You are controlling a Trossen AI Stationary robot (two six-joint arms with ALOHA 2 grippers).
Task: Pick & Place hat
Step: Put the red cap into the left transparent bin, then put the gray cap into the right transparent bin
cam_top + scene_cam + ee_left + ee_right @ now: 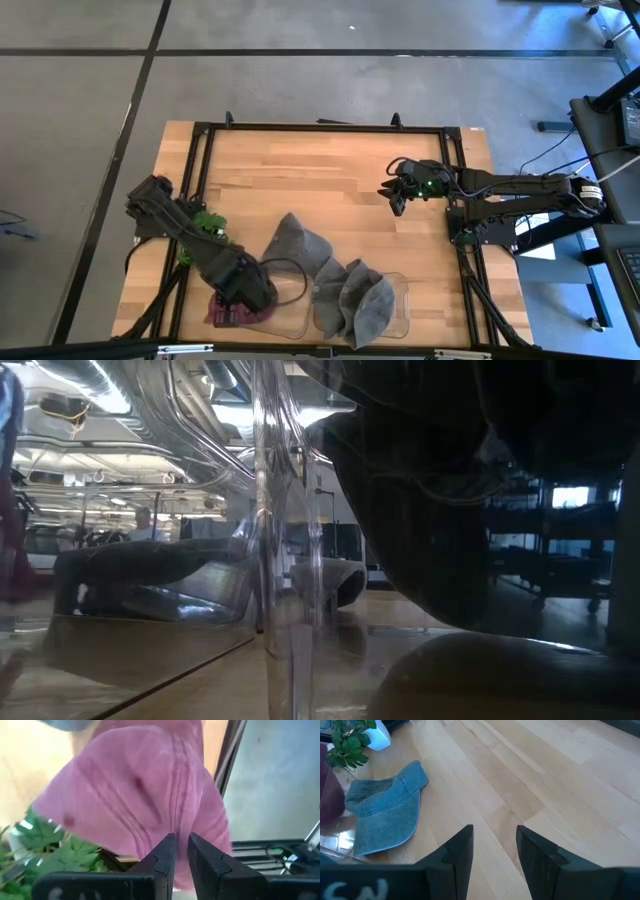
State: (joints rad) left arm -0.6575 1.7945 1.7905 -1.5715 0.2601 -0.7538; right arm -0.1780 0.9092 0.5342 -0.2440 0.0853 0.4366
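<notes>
A pink hat (232, 314) shows at the near edge inside a clear bin (292, 330). My left gripper (250, 292) is over it, and in the left wrist view the gripper (181, 855) is shut on the pink hat (135, 795). A blue-grey hat (295, 245) lies flat on the table between the arms, and shows in the right wrist view as the blue hat (385, 807). Other grey hats (358, 302) lie in a second clear bin (402, 300). My right gripper (397, 198) hovers open over bare wood at the right, its fingertips (494, 847) apart. My left gripper pinches the pink hat's cloth (182, 822) between its two fingers, which stand almost together with pink cloth in the narrow gap. The fingers come from above, slanting toward the table's near edge. Whether the hat is lifted off the bin floor I cannot tell.
A small green plant (205, 224) stands beside my left arm. A black frame (320, 128) runs round the table. The clear bin wall (285, 560) fills the low view, with a dark hat (440, 490) behind it. Bare wood (330, 180) lies toward the far edge.
</notes>
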